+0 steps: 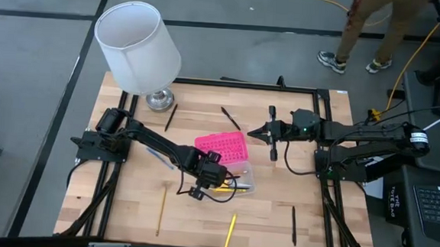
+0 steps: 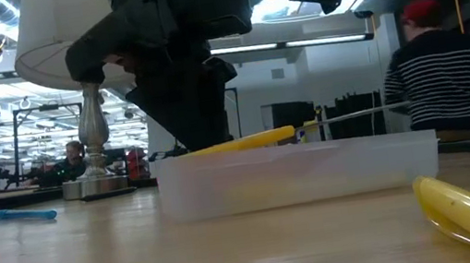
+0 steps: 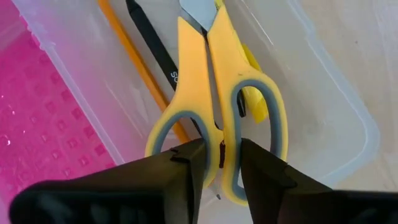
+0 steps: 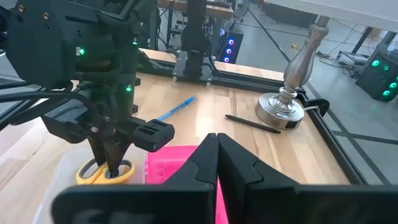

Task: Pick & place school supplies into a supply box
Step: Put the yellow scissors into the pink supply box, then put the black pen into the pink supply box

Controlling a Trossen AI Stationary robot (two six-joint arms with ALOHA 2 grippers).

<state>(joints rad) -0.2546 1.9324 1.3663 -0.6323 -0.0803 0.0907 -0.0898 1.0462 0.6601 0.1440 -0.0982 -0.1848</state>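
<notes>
Scissors (image 3: 214, 106) lie in the clear base of the supply box (image 3: 323, 93), atop an orange pencil (image 3: 140, 68) and black pen (image 3: 155, 46); looks like pick-up, you're about to grip. Left gripper (image 3: 217, 165) straddles the handle neck, fingers slightly parted w/ no visible gap each side. Right gripper (image 4: 216, 146) hovers nearby, fingers closed, empty.

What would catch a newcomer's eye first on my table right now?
The bright pink lid at the table's middle, with the left gripper beside it over the clear box base, its fingers at the handles of the yellow scissors. Next, the big white-shaded lamp at the far left corner.
</notes>
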